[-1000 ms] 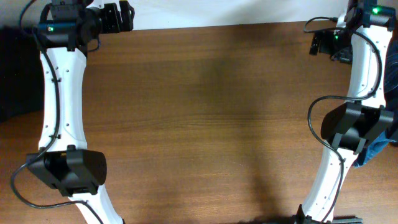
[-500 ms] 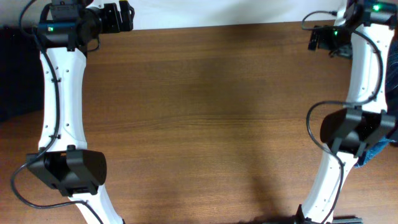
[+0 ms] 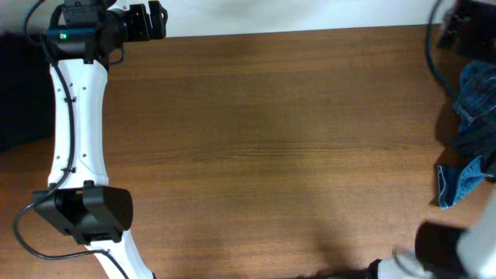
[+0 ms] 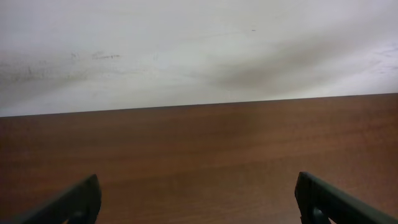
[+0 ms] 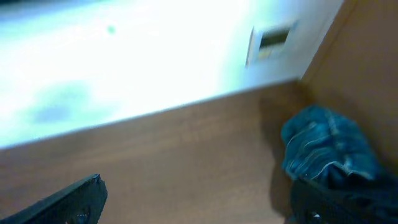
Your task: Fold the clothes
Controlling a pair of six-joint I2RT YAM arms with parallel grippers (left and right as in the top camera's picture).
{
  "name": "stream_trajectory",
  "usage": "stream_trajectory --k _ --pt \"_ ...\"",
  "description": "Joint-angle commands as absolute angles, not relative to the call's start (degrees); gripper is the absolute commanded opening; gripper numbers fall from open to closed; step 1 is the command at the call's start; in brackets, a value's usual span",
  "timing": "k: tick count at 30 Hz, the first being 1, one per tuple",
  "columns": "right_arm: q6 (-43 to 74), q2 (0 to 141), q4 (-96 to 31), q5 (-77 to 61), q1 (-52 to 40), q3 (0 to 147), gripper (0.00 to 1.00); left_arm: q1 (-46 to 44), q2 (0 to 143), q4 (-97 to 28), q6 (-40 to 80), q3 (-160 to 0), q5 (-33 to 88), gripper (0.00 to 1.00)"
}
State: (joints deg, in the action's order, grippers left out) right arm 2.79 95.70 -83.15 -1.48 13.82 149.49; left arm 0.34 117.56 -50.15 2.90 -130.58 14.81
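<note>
1. Brown wood tabletop [image 3: 263, 147] runs up to a pale wall [image 4: 199, 43], and on it are a large black object at the left border and a crumpled heap of blue denim [image 3: 474, 101] at the right border of the overhead view
2. Right end effector [image 5: 196, 199] has its jaws spread wide and holds nothing; the denim [image 5: 323, 149] lies ahead and to its right, past its right finger [image 5: 339, 202], well below it and not touching
3. Left end effector [image 4: 198, 193] is also spread wide and empty, facing the wall with only bare tabletop ahead of it; the denim is far off to its right, well apart and outside its wrist view
4. Seen from overhead, the heap's long axis runs along the right edge of the tabletop, from the wall end down to a loose lighter flap [image 3: 457, 186]; it is too bunched to tell a waistband from a leg
5. My reading is that the right arm is much the nearer, so the first grasp falls to it: swing rightward over the heap, close on an edge and draw the denim toward the middle, where the left end effector can reach too
6. No basket, bin or other container shows in any view
</note>
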Motion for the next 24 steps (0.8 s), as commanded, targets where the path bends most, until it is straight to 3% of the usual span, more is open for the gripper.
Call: stream_trajectory --k 1,10,17,24 --pt "2.85 89.82 -83.18 -1.43 12.91 150.06 0.99 0.36 117.54 -50.22 3.66 -130.54 15.42 0.99" --pt "2.83 70.72 -83.00 -1.32 2.02 140.79 0.99 0.36 117.54 -50.22 3.66 -130.54 15.42 0.99" --pt "2.85 51.00 -78.43 -1.21 -1.72 115.13 0.99 0.36 117.54 -50.22 3.66 -130.54 15.42 0.99" --pt "2.90 30.70 -59.20 -1.54 -4.40 78.11 0.99 0.36 117.54 -50.22 3.66 -130.54 15.42 0.99"
